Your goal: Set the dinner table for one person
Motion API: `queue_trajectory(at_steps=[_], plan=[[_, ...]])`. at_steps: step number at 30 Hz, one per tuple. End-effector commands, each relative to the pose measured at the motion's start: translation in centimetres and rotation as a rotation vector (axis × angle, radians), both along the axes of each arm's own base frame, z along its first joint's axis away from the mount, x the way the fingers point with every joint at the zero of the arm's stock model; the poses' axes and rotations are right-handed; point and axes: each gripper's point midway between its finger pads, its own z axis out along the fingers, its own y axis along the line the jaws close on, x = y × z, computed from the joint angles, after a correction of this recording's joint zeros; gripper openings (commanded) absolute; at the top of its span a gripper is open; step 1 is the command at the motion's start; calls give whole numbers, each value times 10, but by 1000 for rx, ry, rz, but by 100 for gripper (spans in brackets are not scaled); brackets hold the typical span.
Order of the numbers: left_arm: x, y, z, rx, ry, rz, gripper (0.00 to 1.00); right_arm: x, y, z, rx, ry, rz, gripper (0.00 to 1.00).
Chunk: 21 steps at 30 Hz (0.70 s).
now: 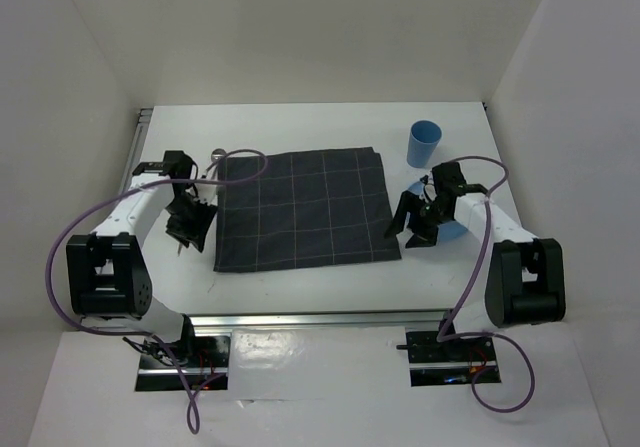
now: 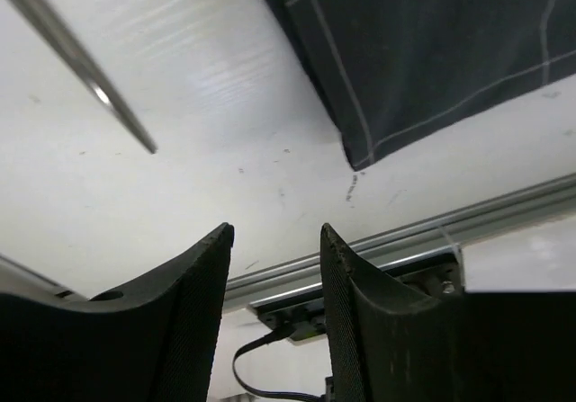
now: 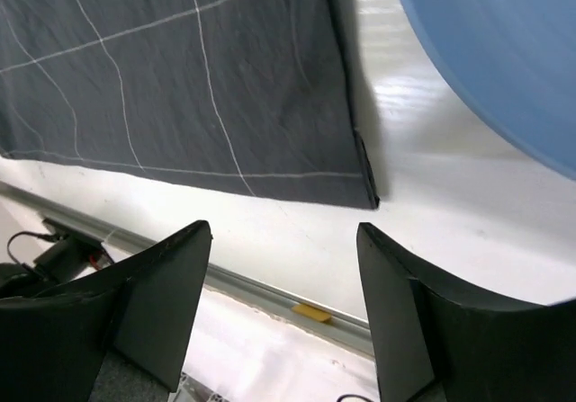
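Note:
The white dinner table (image 1: 300, 127) carries a dark grey checked cloth (image 1: 303, 208) spread flat in its middle. A blue cup (image 1: 423, 144) stands upright beyond the cloth's back right corner. A blue plate (image 3: 504, 51) lies right of the cloth, mostly under my right arm (image 1: 452, 230). A metal utensil (image 1: 218, 154) lies left of the cloth; its handle (image 2: 81, 69) shows in the left wrist view. My left gripper (image 1: 190, 225) (image 2: 274, 231) is open and empty beside the cloth's left edge. My right gripper (image 1: 412, 229) (image 3: 283, 227) is open and empty by the cloth's near right corner (image 3: 364, 191).
A metal rail (image 1: 320, 319) runs along the table's near edge, and another (image 1: 138, 137) along the left edge. White walls close in the back and both sides. Purple cables (image 1: 70, 237) loop from both arms.

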Motion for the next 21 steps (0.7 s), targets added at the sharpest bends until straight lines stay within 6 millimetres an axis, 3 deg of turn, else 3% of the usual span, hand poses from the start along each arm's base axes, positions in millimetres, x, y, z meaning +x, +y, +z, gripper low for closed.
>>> queue_trajectory(at_steps=[1,4,6,8,9,10,12,17,18,21], plan=[[23,16,25,99,-115,-23,52,14,-7,28,-70,-90,0,74],[53,-20,39,4,-189,-86,52,44,6,40,-59,-171,33,70],[70,-35,30,-5,-181,-100,52,61,24,41,-62,-213,79,56],[81,-53,17,22,-176,-142,52,74,46,24,-57,-206,136,42],[86,-58,5,39,-152,-161,52,84,55,25,-41,-225,155,28],[90,-67,1,70,-158,-188,52,90,64,11,-22,-198,153,21],[100,-76,-15,91,-160,-217,52,95,79,2,18,-180,154,2],[104,-93,-43,135,-133,-278,49,97,78,-41,-36,-88,101,0],[103,-92,-49,136,-124,-279,48,91,69,-53,-88,-70,82,0],[95,-99,-61,131,-105,-312,48,81,52,-59,-164,-67,43,0]])
